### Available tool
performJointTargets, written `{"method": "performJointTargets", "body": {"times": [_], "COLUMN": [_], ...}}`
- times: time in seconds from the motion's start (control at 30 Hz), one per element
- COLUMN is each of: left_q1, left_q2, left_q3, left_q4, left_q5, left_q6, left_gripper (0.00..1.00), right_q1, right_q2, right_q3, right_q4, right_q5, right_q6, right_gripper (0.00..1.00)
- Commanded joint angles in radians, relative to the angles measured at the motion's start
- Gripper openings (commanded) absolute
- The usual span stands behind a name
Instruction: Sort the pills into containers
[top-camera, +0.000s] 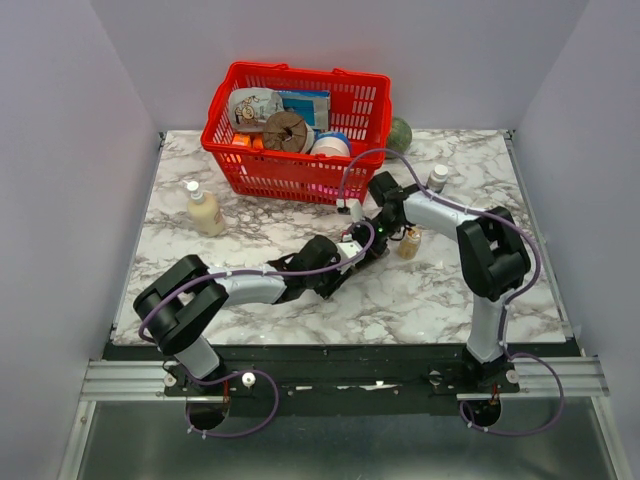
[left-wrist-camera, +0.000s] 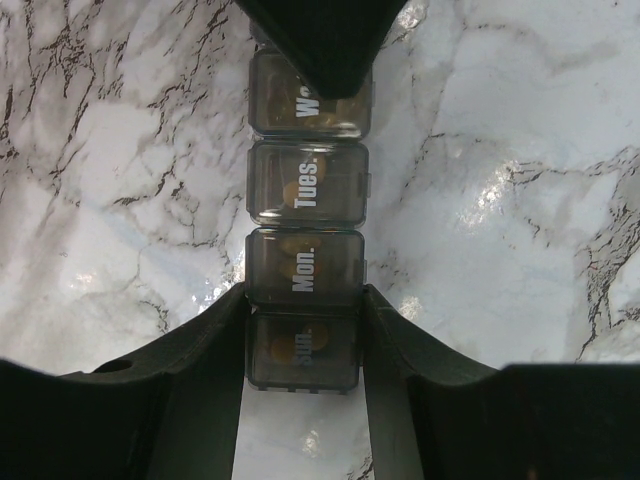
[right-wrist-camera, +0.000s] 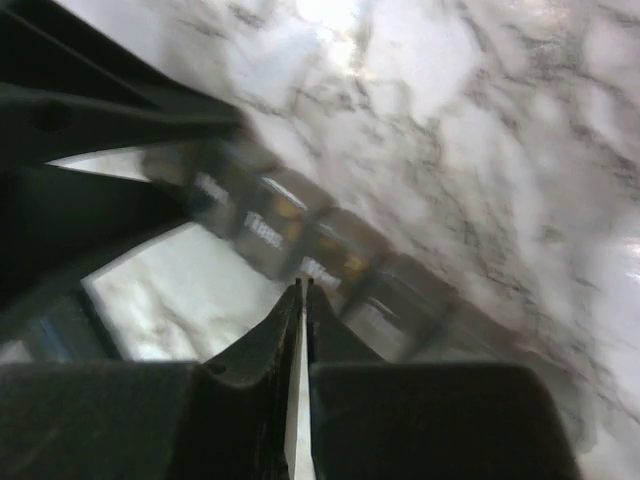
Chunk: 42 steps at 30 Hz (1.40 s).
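Note:
The containers (left-wrist-camera: 306, 190) are one dark grey strip of lidded day compartments lying on the marble, with Sun, Mon, Tues and Wed readable. Orange pills (left-wrist-camera: 290, 193) show through the closed lids. My left gripper (left-wrist-camera: 304, 296) is shut on the strip's Sun end, a finger pressed against each side. My right gripper (left-wrist-camera: 329, 88) is shut with nothing in it, its tip resting over the Wed lid. In the right wrist view the same shut tips (right-wrist-camera: 303, 286) meet the blurred strip (right-wrist-camera: 275, 228). From above, both grippers (top-camera: 362, 245) crowd together and hide the strip.
A small amber pill bottle (top-camera: 408, 243) stands just right of the grippers, and a white-capped bottle (top-camera: 437, 178) stands farther back. A red mesh basket (top-camera: 350, 150) full of items sits at the back. A cream lotion bottle (top-camera: 204, 210) stands at the left.

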Motion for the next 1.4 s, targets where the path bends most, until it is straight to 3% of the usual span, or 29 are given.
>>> {"method": "performJointTargets", "body": {"times": [0.0, 0.17, 0.43, 0.63, 0.73, 0.9, 1.07, 1.37], "left_q1": [-0.005, -0.005, -0.004, -0.004, -0.004, -0.002, -0.002, 0.004], "left_q2": [0.021, 0.016, 0.026, 0.033, 0.033, 0.039, 0.042, 0.024], "left_q3": [0.014, 0.01, 0.02, 0.028, 0.028, 0.034, 0.034, 0.03], "left_q4": [-0.032, -0.029, -0.038, -0.044, -0.047, -0.054, -0.052, -0.055], "left_q5": [-0.026, -0.026, -0.026, -0.026, -0.026, -0.026, -0.026, -0.026], "left_q6": [-0.005, -0.007, -0.007, -0.008, -0.008, -0.01, -0.011, -0.013], "left_gripper": [0.4, 0.4, 0.4, 0.4, 0.4, 0.4, 0.4, 0.41], "right_q1": [0.008, 0.008, 0.006, 0.006, 0.006, 0.006, 0.006, 0.005], "right_q2": [0.097, 0.108, -0.053, -0.059, -0.032, 0.094, 0.13, -0.059], "right_q3": [0.021, 0.028, 0.047, 0.042, 0.042, 0.048, 0.061, 0.061], "right_q4": [-0.059, -0.054, -0.077, -0.096, -0.102, -0.093, -0.096, -0.151], "right_q5": [0.136, 0.148, -0.049, -0.08, -0.071, 0.085, 0.095, -0.111], "right_q6": [0.025, 0.033, -0.038, -0.064, -0.056, 0.01, 0.024, -0.117], "right_gripper": [0.13, 0.13, 0.13, 0.13, 0.13, 0.14, 0.14, 0.2]}}
